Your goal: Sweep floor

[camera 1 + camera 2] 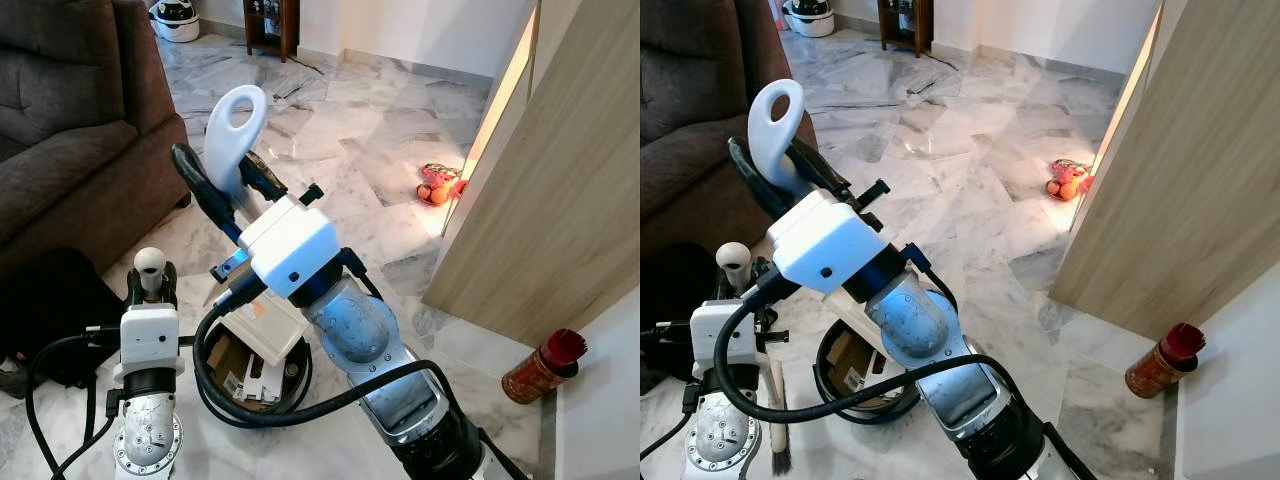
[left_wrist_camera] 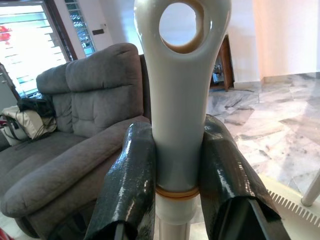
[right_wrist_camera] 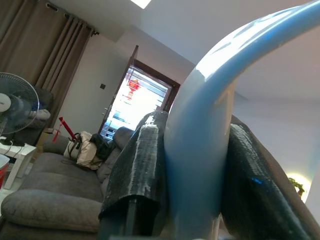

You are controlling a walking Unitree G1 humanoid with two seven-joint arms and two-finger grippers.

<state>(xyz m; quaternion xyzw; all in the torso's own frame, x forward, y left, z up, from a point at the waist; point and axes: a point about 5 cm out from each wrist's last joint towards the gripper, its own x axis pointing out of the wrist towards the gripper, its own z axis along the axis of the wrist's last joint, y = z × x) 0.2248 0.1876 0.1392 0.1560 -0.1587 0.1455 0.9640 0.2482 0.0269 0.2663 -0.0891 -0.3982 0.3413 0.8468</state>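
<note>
- Closest to the robot, the left pincer (image 2: 175, 185) is clamped tight around a pale grey handle (image 2: 180, 100) with a hanging hole at its tip, one finger pressed on each side. From the head views it looks like the broom's, with a rounded knob (image 1: 150, 260) poking up above the left wrist.
- Down by that arm you can just catch dark broom bristles (image 1: 782, 455) touching the marble floor (image 1: 350, 150).
- The right pincer (image 1: 225, 185) is closed on the white looped dustpan handle (image 1: 235, 125), holding it up and tilted.
- Under the right arm sits a round black bin (image 1: 255, 385) with cardboard scraps in it.
- Off to the right, a red canister (image 1: 545, 365) stands by the wooden panel (image 1: 550, 200).
- Further out, some orange and red bits (image 1: 438, 185) lie on the floor next to the panel.
- Brown sofa (image 1: 70, 120) on the left.
</note>
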